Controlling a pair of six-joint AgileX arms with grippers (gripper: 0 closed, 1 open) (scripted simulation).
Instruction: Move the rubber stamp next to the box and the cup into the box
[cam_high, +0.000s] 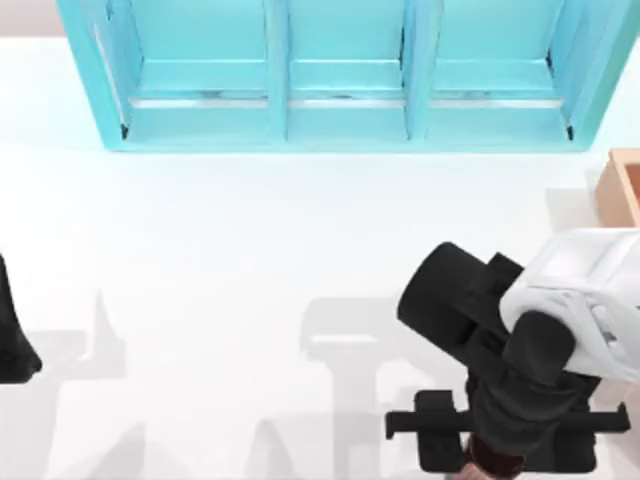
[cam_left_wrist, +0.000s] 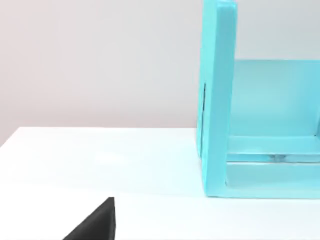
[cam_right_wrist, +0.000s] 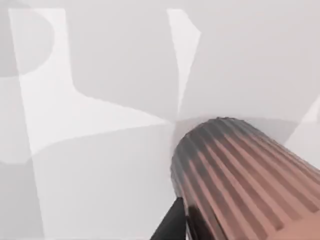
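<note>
Right gripper (cam_high: 490, 462) jaws clasp the ribbed, coppery cup (cam_right_wrist: 240, 175).

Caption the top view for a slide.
Right arm's pincer low at the table's right front, turquoise cabinet behind, box corner at right edge, left arm parked left.

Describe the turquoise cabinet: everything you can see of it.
The cabinet is a wide, smooth, painted-looking turquoise unit with an open front. It has thick side walls, and two upright dividers split it into three compartments side by side. A pale strip runs along the floor of each one. It stands upright at the far side of the white table, spanning most of the table's width. It rests on the table alone and sits apart from the tan box on the right.
</note>
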